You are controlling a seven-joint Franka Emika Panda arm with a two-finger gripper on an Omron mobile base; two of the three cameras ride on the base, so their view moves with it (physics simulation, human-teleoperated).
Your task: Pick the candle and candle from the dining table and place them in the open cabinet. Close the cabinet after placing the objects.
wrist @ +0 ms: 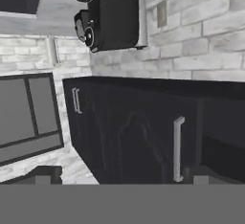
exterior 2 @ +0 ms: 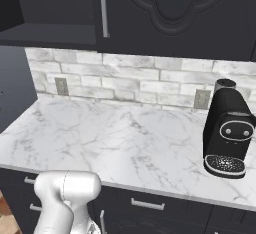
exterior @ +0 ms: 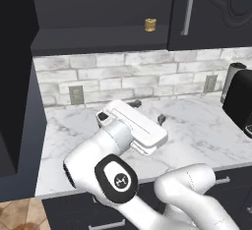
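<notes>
1. The gripper (exterior: pixel 147 110) hangs over the marble counter (exterior: pixel 197 135) in the left base view, jaws spread wide with nothing between them.
2. One dark fingertip (exterior: pixel 136 104) points toward the brick wall (exterior: pixel 123 76); the other sits to its right.
3. The squat candle (exterior: pixel 150 24) stands on the shelf of the open cabinet (exterior: pixel 98 40), near the shelf's right end.
4. The cabinet's closed right door (exterior: pixel 216 13) carries a slim vertical handle (exterior: pixel 187 8), just right of the candle.
5. A black coffee machine (exterior 2: pixel 227 135) stands on the counter at the right, against the wall.
6. Two outlets (exterior 2: pixel 61 86) sit in the brick, one left and one beside the machine.
7. In the hand view the scene is rolled over: the coffee machine (wrist: pixel 112 17) hangs at the top and the cabinet door (wrist: pixel 139 132) with its handle (wrist: pixel 177 149) lies below.
8. Drawers (exterior 2: pixel 147 204) with horizontal handles run under the counter edge.
</notes>
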